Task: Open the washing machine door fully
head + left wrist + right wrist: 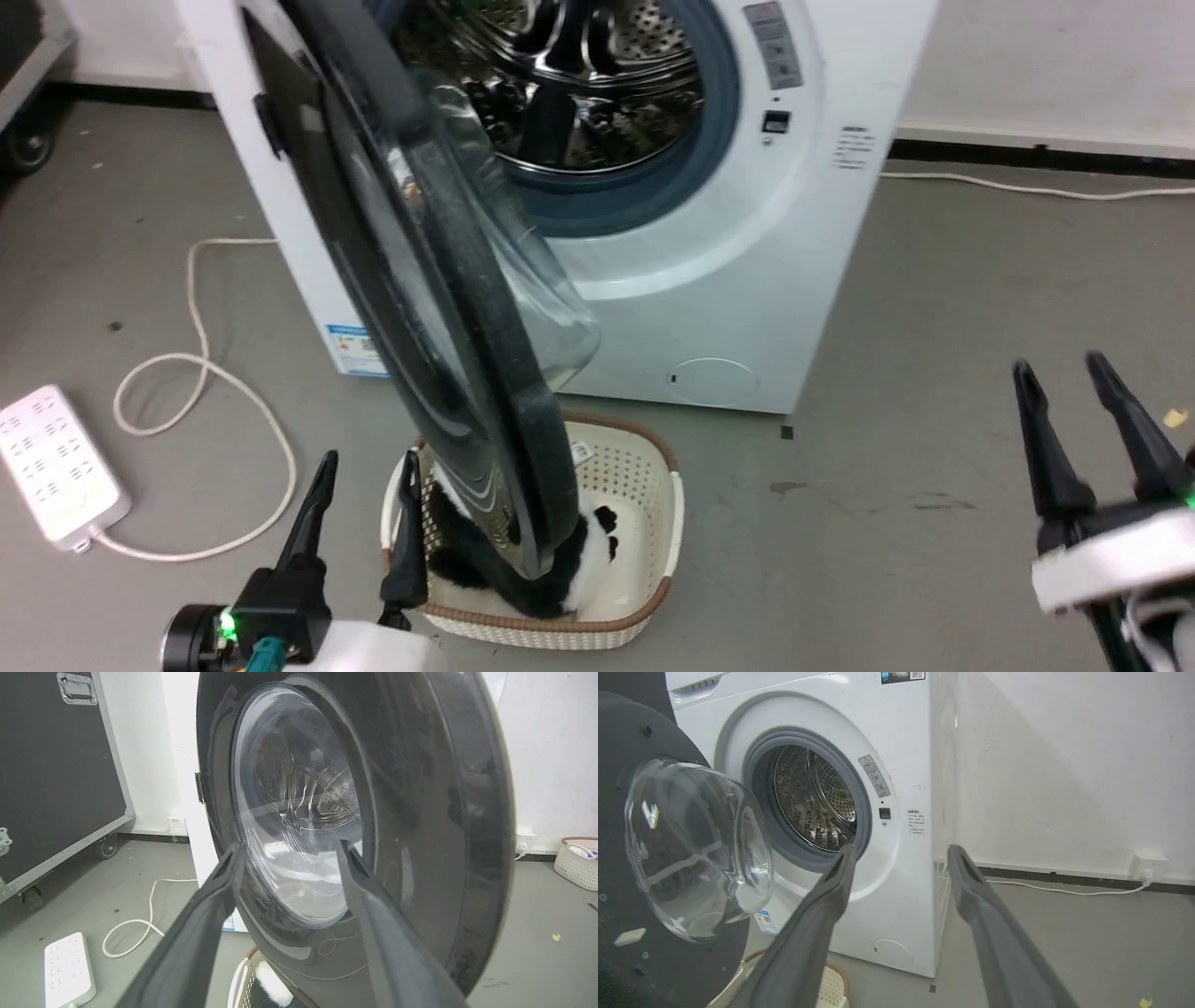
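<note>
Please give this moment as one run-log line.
washing machine door: stands open | left gripper: open, facing door | right gripper: open, empty

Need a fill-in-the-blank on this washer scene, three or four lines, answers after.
1. The door hangs over a white ____ on the floor.
2. The left gripper and right gripper both have jaws ____.
3. In the head view, the door is hinged on the washer's ____ side.
4. A white power ____ lies on the floor left of the washer.
Answers: basket; open; left; strip.
</note>
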Tool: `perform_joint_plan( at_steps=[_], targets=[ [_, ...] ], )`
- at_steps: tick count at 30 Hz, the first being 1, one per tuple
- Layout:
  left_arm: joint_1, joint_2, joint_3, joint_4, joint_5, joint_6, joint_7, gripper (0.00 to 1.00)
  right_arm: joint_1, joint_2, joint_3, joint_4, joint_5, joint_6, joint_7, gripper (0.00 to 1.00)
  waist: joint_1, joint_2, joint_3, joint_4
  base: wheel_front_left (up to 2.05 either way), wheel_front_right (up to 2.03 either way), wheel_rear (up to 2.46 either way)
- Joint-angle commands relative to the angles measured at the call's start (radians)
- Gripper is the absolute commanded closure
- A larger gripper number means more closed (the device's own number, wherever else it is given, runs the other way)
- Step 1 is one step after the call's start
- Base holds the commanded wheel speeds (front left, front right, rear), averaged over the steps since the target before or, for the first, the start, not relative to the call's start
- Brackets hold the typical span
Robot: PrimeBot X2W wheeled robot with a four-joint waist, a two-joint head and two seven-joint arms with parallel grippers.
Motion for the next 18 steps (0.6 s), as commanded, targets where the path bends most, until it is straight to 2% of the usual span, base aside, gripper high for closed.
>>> perform_joint_plan(
  at_steps=[1, 3, 7, 10, 13, 18],
  targets=[
    [0.017, 0.006, 0.011, -0.004, -0.002, -0.001, -0.005, 0.00, 0.042, 0.024, -0.025, -0.023, -0.087, 0.001, -0.016, 0.00, 0.0001, 0.0000, -0.005, -0.019, 0.00, 0.00, 0.00],
    [0.027, 0.006, 0.017, -0.006, -0.001, -0.003, -0.005, 0.00, 0.099, 0.086, -0.079, -0.062, -0.212, 0.001, -0.035, 0.00, 0.0001, 0.0000, -0.007, -0.026, 0.00, 0.00, 0.00],
    [0.044, 0.005, 0.026, -0.006, -0.004, -0.011, -0.005, 0.00, 0.202, 0.203, -0.125, -0.145, -0.378, 0.001, -0.056, 0.00, 0.0001, 0.0000, -0.010, -0.039, 0.00, 0.00, 0.00],
    [0.054, 0.004, 0.022, 0.007, -0.007, -0.025, -0.005, 0.00, 0.260, 0.237, -0.121, -0.153, -0.480, 0.001, -0.066, 0.00, 0.0001, 0.0000, -0.012, -0.042, 0.00, 0.00, 0.00],
    [0.057, 0.004, 0.024, 0.017, -0.006, -0.032, -0.005, 0.00, 0.293, 0.261, -0.117, -0.147, -0.521, 0.001, -0.072, 0.00, 0.0001, 0.0000, -0.013, -0.043, 0.00, 0.00, 0.00],
    [0.059, 0.003, 0.023, 0.028, -0.004, -0.039, -0.005, 0.00, 0.304, 0.277, -0.100, -0.161, -0.511, 0.001, -0.075, 0.00, 0.0001, 0.0000, -0.011, -0.042, 0.00, 0.00, 0.00]
  ],
)
